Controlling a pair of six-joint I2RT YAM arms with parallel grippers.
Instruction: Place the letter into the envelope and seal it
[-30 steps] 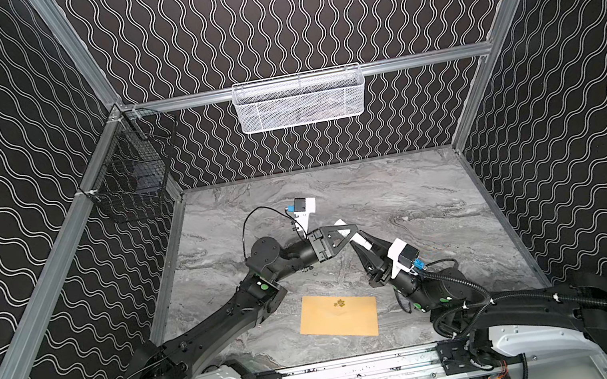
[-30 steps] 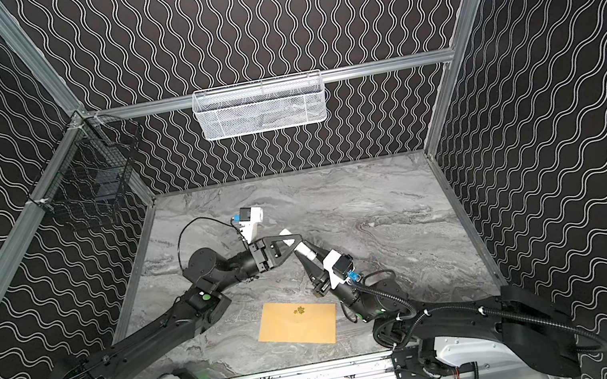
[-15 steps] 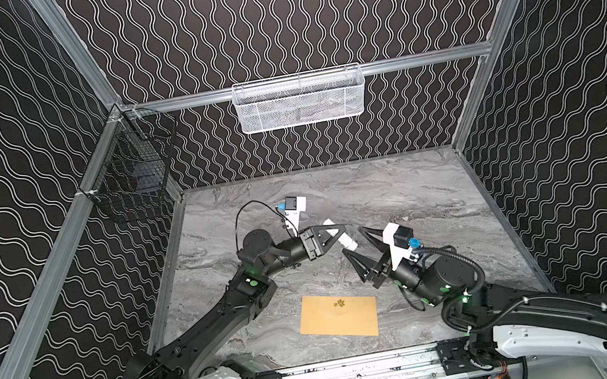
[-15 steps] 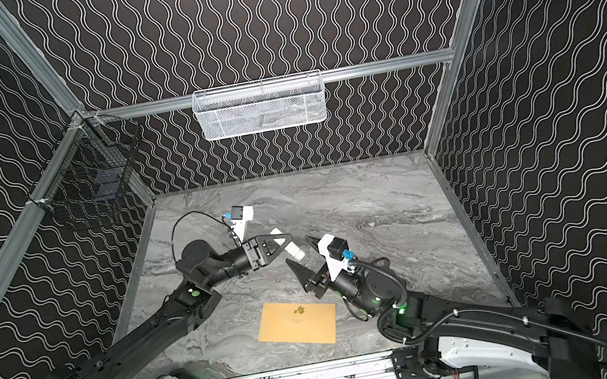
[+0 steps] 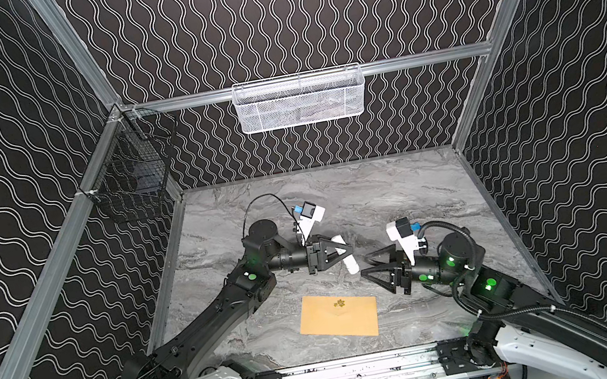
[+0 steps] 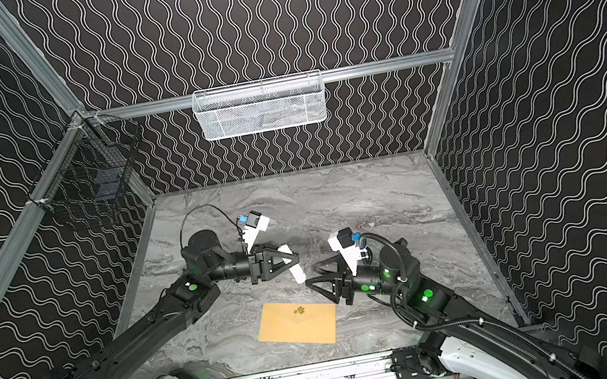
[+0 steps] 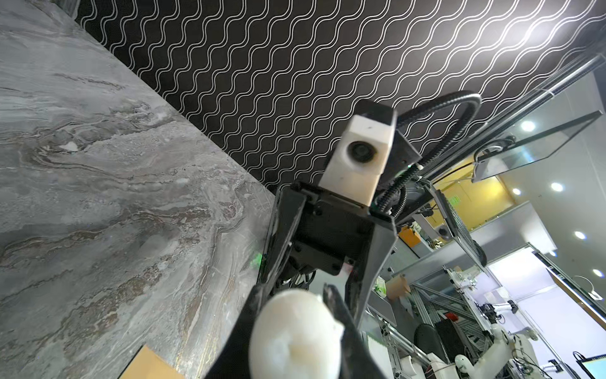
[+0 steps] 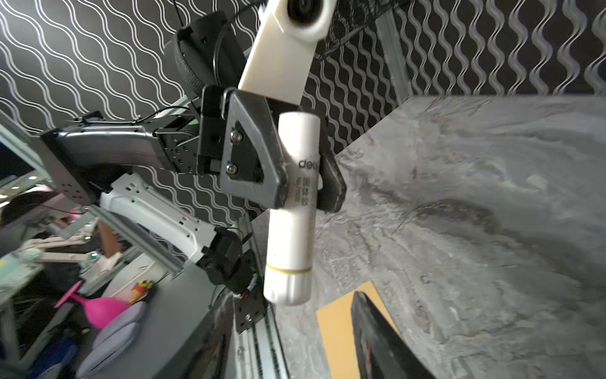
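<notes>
In both top views we are seeing the left gripper (image 5: pixel 349 250) clenching a white glue stick (image 5: pixel 351 265) above the table (image 5: pixel 399 190), its arm stretching low toward the middle. The right gripper (image 5: pixel 364 266) is hanging parted and empty near the envelope (image 5: pixel 339 317), which is lying flat by the front edge. In the left wrist view the stick's blurred end (image 7: pixel 295 334) is blocking the fingertips. In the right wrist view both fingers are showing, one cut off over the envelope.
</notes>
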